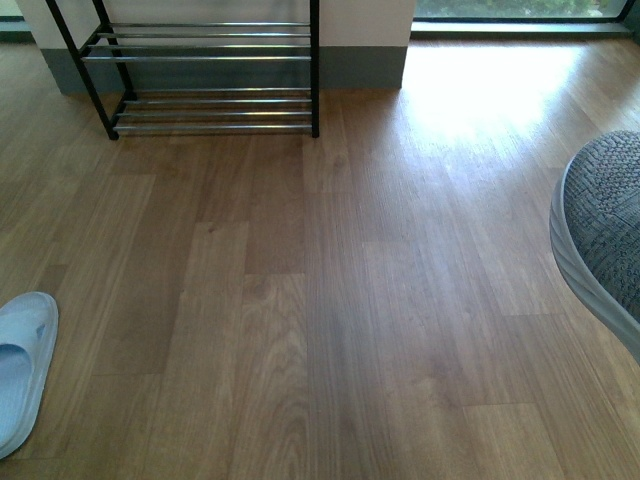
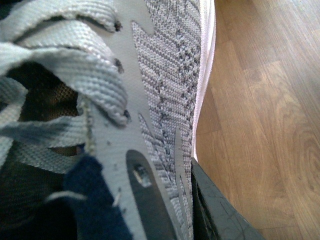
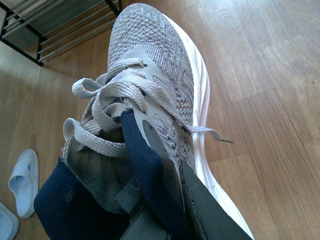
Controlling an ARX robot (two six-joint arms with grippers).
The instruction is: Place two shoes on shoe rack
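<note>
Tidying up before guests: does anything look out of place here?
The shoe has a lace end trailing loose over its sole; a pale blue slipper lies on the floor, left, apart from the rack.

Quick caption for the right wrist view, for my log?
Right fingers pinch the grey sneaker at its collar, toe pointing toward the shoe rack across the wood floor.

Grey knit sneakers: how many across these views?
2. One grey knit white-soled sneaker in the right wrist view, also at the front view's right edge; the second sneaker fills the left wrist view.
</note>
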